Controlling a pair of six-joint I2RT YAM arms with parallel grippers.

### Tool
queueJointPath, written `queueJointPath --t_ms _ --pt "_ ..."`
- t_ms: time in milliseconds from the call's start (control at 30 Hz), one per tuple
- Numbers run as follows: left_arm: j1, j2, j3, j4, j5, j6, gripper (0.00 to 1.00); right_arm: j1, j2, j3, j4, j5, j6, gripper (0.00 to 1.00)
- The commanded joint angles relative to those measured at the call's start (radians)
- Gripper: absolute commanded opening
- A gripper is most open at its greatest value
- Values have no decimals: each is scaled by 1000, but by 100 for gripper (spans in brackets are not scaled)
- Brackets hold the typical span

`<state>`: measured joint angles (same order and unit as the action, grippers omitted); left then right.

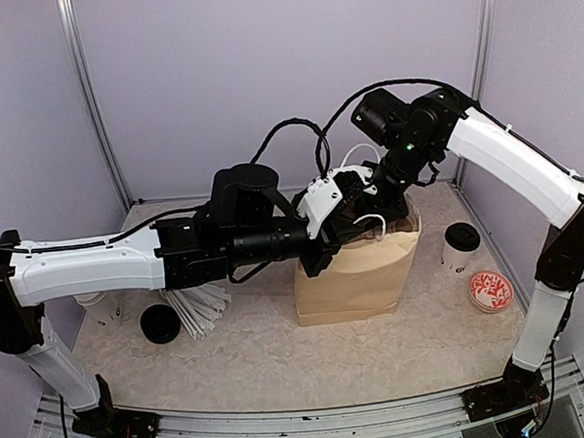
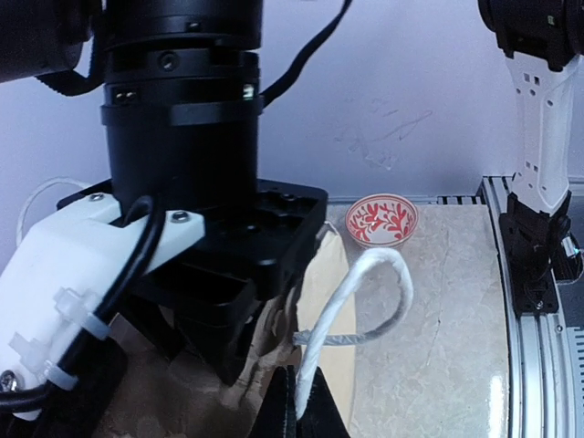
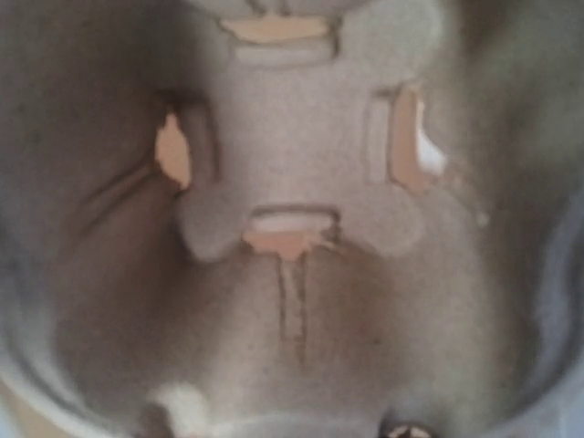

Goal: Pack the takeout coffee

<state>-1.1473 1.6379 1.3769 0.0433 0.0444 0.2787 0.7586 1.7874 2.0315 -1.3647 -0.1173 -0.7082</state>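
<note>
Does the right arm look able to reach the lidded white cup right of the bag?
Probably yes, after lifting out: the right gripper is down inside the paper bag, whose handle the left gripper pinches. The cup stands in the open on the right arm's side, nothing over it.

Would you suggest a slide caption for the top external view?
Left hand and right hand meet at the brown paper bag; a takeout cup stands aside.
</note>
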Motion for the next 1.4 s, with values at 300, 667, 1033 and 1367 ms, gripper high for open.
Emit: queueJointPath --t_ms 300,667,1033,1367 --pt "-61 -150 -54 3 -77 28 0 4 -44 -35 -13 52 11 13" --pt "-67 -179 -121 0 -117 14 0 22 -67 -98 -15 -24 -17 14" --pt "-114 -144 -130 -83 -215 33 0 73 -57 -82 -14 -202 -22 15" --pt "-138 -154 -149 -126 -275 41 1 81 -44 -131 -13 -350 -27 13"
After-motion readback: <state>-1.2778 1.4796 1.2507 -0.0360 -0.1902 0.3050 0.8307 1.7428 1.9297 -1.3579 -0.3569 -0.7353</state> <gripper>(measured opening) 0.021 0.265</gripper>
